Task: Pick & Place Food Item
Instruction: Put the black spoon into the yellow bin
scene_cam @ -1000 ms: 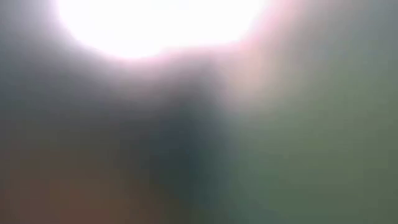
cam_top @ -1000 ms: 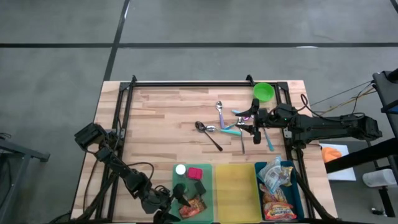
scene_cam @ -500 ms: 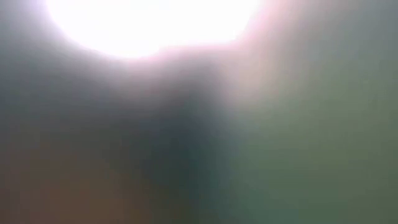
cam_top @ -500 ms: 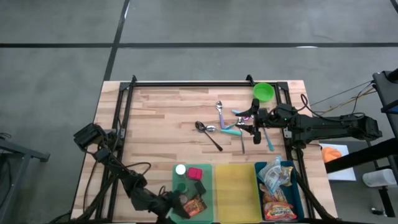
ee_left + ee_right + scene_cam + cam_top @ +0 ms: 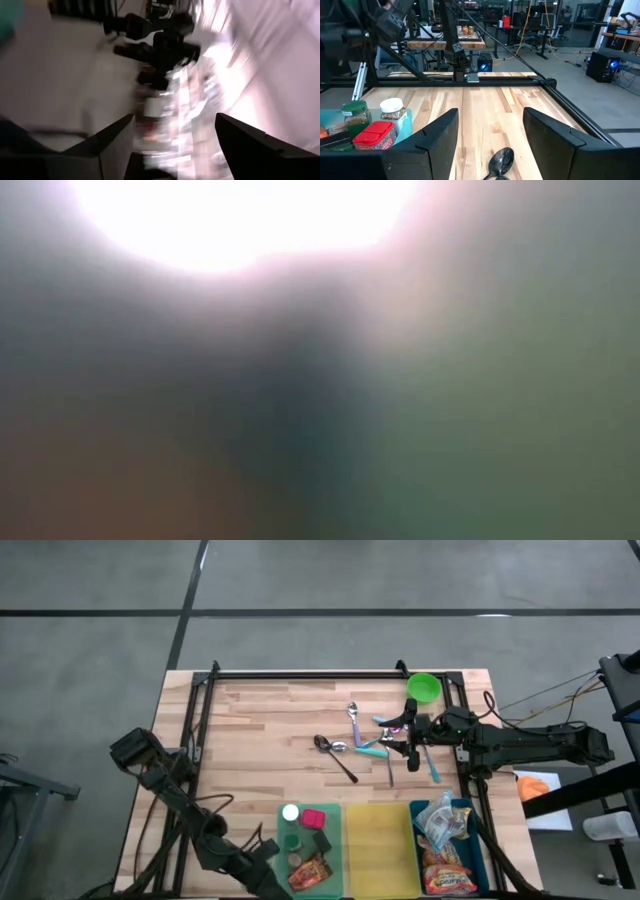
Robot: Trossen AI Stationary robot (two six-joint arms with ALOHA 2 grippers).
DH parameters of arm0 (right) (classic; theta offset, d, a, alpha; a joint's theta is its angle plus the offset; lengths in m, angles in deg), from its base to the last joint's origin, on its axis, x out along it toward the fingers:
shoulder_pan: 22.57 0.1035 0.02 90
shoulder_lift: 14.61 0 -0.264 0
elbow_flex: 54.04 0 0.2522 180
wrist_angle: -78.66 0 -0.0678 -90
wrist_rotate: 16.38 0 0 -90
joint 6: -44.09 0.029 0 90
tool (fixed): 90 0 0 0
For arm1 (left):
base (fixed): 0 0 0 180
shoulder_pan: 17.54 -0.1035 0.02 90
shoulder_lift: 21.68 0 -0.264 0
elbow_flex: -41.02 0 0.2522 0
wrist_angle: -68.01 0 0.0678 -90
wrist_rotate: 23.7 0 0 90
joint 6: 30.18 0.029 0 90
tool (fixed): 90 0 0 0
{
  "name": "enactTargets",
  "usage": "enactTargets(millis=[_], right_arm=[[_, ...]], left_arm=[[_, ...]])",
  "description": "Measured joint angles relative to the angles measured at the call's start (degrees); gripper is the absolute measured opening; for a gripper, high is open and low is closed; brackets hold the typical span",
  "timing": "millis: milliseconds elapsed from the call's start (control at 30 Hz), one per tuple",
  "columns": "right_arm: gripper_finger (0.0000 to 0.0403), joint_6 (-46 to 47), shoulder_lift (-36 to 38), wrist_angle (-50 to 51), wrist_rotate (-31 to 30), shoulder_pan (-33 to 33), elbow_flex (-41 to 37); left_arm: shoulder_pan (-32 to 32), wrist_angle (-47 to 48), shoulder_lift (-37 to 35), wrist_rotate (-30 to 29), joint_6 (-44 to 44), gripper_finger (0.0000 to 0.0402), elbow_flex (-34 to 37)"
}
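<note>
Two dark arms work a slatted wooden table in this overhead scene, with three bins lined up along its near edge. The left gripper hangs at the left edge of the green bin, its fingers spread apart in the left wrist view with nothing seen between them, though that view is heavily smeared. The food item in question, an orange-and-red snack packet, lies in the near end of the green bin just beside that gripper and apart from its fingers. Sharing the bin are a white-lidded jar, a red box and a green-lidded jar. Next along sit a yellow bin and a blue bin heaped with more packets. The right gripper reaches in level from the table's right side and hovers over a scatter of cutlery. Its fingers stand well apart and grip nothing, with a dark spoon on the boards below them. A green bowl rests near the far right corner, just beyond that arm. The low view shows only glare and blur.
</note>
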Motion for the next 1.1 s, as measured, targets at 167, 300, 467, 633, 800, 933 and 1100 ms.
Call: enactTargets(millis=[167,300,467,633,800,933,1100], right_arm=[[0.0221,0.01,0.00,0.01,0.00,0.00,0.00],[0.0221,0.02,0.00,0.02,0.00,0.02,0.00],[0.0221,0.01,0.00,0.00,-0.02,0.02,0.00],[0.0221,0.00,0.00,0.00,-0.02,0.00,-0.01],[0.0221,0.00,0.00,0.00,-0.02,0.00,0.00],[0.0221,0.01,0.00,0.00,-0.02,0.01,0.00],[0.0221,0.00,0.00,0.00,0.00,0.02,-0.01]], left_arm=[[0.00,15.32,-7.96,3.90,33.20,0.0276,0.02],[-0.25,27.68,-14.56,2.62,41.95,0.0275,0.02],[-0.61,34.56,-21.14,-2.45,49.52,0.0275,0.02],[-0.61,37.89,-25.05,-4.25,55.80,0.0275,0.02],[-0.66,40.42,-26.75,-10.32,56.31,0.0275,0.03],[-0.69,43.54,-26.82,-14.28,56.34,0.0275,0.04],[-3.45,49.68,-27.50,-18.76,61.06,0.0275,0.02]])
